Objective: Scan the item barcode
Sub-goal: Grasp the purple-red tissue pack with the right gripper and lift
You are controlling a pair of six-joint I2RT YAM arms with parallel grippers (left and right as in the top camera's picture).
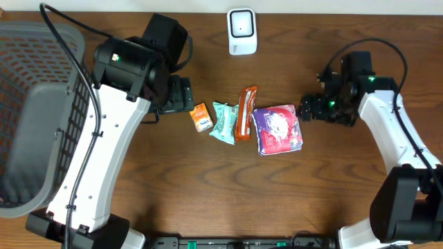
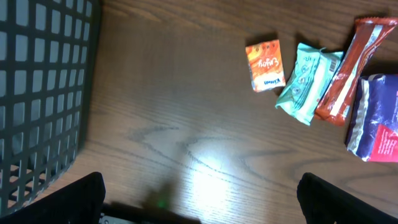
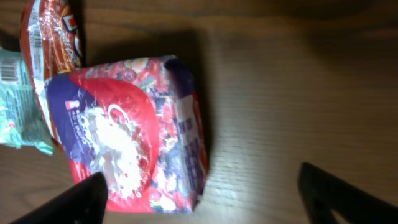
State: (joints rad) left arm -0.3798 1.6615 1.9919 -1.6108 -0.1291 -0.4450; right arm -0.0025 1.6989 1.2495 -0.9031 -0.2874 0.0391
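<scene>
Four snack items lie in a row mid-table: a small orange packet (image 1: 201, 117), a teal packet (image 1: 223, 122), a red-orange bar (image 1: 246, 113) and a purple-and-red bag (image 1: 278, 128). A white barcode scanner (image 1: 242, 31) stands at the table's far edge. My right gripper (image 1: 310, 108) sits just right of the bag, open. In the right wrist view the bag (image 3: 130, 130) has its near corner between the spread fingers (image 3: 342, 196), untouched. My left gripper (image 1: 178, 93) hovers left of the orange packet (image 2: 265, 65), open and empty (image 2: 202, 205).
A dark grey mesh basket (image 1: 34, 104) fills the left side of the table, and its wall (image 2: 37, 93) shows close on the left in the left wrist view. Bare wooden tabletop lies in front of the items.
</scene>
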